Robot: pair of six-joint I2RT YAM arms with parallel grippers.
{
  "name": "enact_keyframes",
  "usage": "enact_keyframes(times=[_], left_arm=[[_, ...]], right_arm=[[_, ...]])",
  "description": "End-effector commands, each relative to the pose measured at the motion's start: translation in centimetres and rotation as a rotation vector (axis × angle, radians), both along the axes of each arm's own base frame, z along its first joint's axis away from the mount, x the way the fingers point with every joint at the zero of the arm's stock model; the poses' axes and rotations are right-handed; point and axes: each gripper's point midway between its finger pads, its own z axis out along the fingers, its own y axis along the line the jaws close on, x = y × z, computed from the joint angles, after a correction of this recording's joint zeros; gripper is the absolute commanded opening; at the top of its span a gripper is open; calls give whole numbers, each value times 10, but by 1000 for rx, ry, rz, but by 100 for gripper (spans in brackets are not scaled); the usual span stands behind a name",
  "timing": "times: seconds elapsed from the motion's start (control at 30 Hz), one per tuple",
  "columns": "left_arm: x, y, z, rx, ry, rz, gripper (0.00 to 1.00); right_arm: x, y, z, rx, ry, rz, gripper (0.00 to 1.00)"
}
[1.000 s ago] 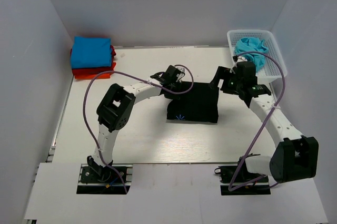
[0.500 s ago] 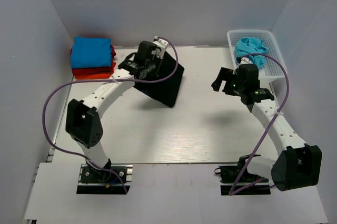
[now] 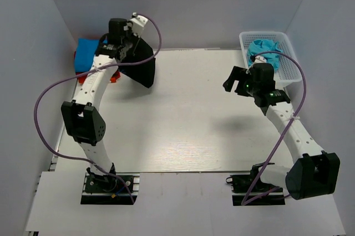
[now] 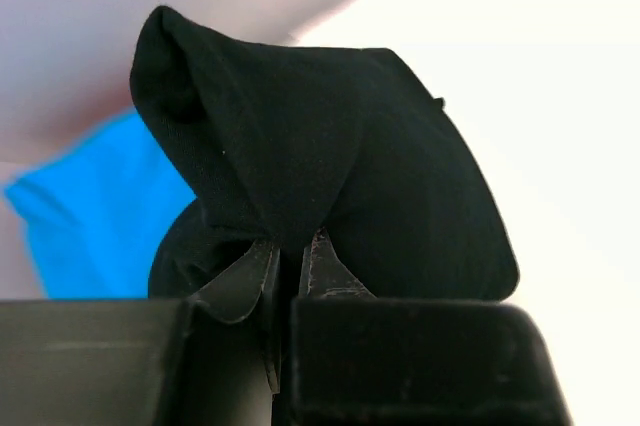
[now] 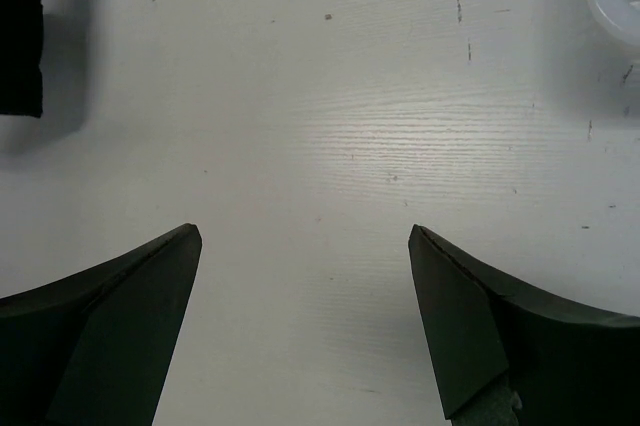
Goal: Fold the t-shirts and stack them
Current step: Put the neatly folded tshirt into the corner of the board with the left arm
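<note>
T-shirts are partly dealt with: a blue one (image 3: pixel 87 56) lies folded on a red one (image 3: pixel 114 77) as a stack in the far-left corner of the table (image 3: pixel 194 125). A black shirt (image 3: pixel 140 65), folded into a compact panel, is held off the table by the left hand (image 4: pixel 290 251), just beside that stack on its right. That hand's fingers are pressed together on a pinch of the black cloth, which bulges up and drapes to both sides of them in the wrist view, with the blue shirt behind. The right hand (image 5: pixel 303 234) hovers with its fingers wide apart and nothing between them, over bare table near the basket (image 3: pixel 287 64) in the far-right corner, where a turquoise shirt (image 3: pixel 263 47) lies crumpled. By my reading, the black shirt has only to be set on the stack, while the turquoise one has yet to be taken out, folded and stacked; whether more lies under it cannot be told. The black shirt hangs tilted, not flat: its gripped edge is up at the far side, its free lower corner points toward the near-right, and its long axis seems to run along that slope.
</note>
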Motion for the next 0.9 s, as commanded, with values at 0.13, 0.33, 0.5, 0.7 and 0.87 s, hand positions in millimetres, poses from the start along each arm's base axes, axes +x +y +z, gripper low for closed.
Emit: enact_keyframes(times=[0.13,0.33,0.5,0.7,0.87], left_arm=[[35,42,80,-5,-224,-90,0],[55,82,110,-29,-347,-109,0],[72,124,108,-69,-384,-105,0],[77,163,102,-104,-385,-96,0],[76,206,87,-147,-369,-34,0]], right_arm=[[22,6,29,18,-40,11,90],[37,14,36,26,-35,33,90],[47,20,31,31,2,48,90],[61,24,27,45,37,46,90],[76,37,21,80,72,68,90]])
